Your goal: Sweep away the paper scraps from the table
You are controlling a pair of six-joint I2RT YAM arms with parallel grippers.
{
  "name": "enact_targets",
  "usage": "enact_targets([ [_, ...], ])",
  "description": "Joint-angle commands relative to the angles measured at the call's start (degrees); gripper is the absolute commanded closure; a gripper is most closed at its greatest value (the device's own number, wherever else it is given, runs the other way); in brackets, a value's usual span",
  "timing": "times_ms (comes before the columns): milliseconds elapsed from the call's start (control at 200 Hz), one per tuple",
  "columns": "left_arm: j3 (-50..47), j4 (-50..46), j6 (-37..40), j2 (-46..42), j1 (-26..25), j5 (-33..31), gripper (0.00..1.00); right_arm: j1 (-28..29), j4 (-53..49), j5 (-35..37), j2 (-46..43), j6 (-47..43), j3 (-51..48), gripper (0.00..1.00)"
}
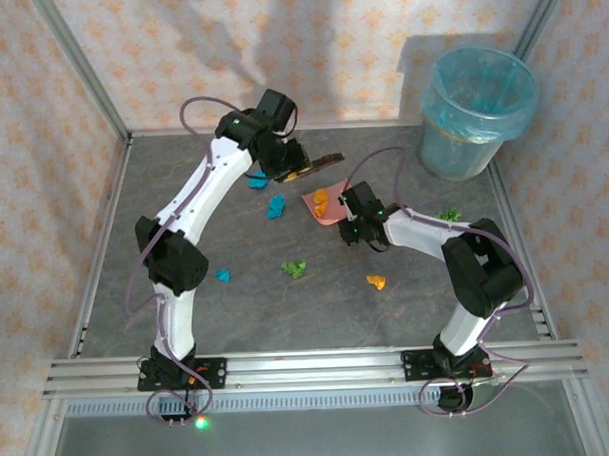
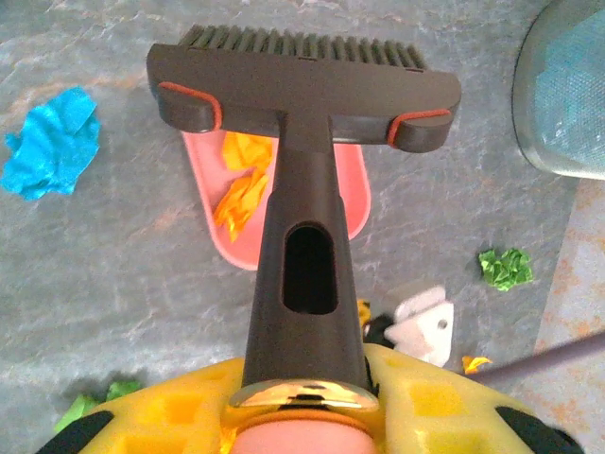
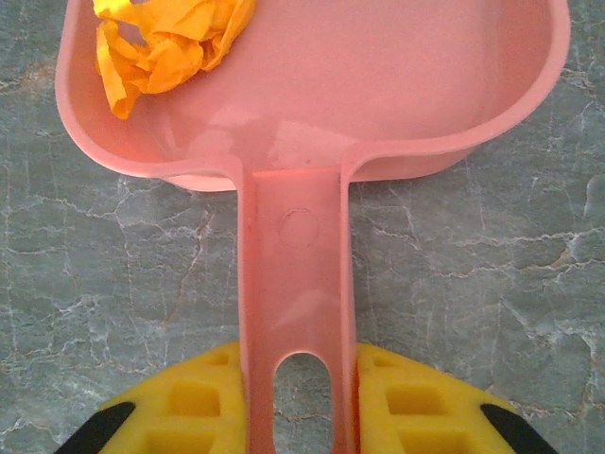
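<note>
My left gripper [image 1: 287, 159] [image 2: 304, 402] is shut on the handle of the dark brown brush [image 1: 317, 165] [image 2: 302, 95], whose bristles stand just beyond the far rim of the pink dustpan [image 1: 329, 209] [image 2: 352, 194]. Holding the dustpan's handle is my right gripper [image 1: 356, 222] [image 3: 298, 402], shut, with the pan [image 3: 397, 95] flat on the table [image 1: 248, 315]. Orange paper scraps [image 2: 241, 194] [image 3: 165, 38] lie inside the pan. On the table lie blue scraps [image 1: 275, 206] [image 2: 52, 142], a green scrap [image 1: 295, 269] and an orange one [image 1: 375, 282].
A pale blue lined bin [image 1: 478, 110] [image 2: 567, 85] stands at the back right corner. Another green scrap [image 1: 449, 215] [image 2: 504, 268] lies near the right arm. Patterned walls close the back and sides, and aluminium rails run along the near edge.
</note>
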Motion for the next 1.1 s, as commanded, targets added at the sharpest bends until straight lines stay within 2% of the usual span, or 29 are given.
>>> enact_targets([
  [0,2.4,-1.1,1.7,3.5,0.1,1.1,1.00,-0.5,0.9,0.9,-1.6,-0.7,-1.3,1.00],
  [260,1.9,-0.2,0.5,5.6,-0.4,2.8,1.00,-0.4,0.9,0.6,-1.3,-0.8,-1.1,1.00],
  [631,-16.0,8.4,-2.0,-6.4,-2.6,5.3,1.00,-0.5,2.2,1.2,-1.8,-0.5,-1.8,1.00],
  [776,-21.6,10.4,-2.6,-11.4,-2.4,3.7,1.00,-0.5,3.8,1.4,-2.3,-0.7,-2.8,1.00],
  [926,-21.6,10.6,-3.0,-12.7,-2.1,4.0,1.00,-0.5,5.8,0.8,-3.4,-0.7,-4.1,1.00],
  [1096,-15.5,5.4,-1.0,-12.2,-1.5,1.4,1.00,-0.4,8.7,0.5,-6.3,-0.9,-6.4,1.00],
])
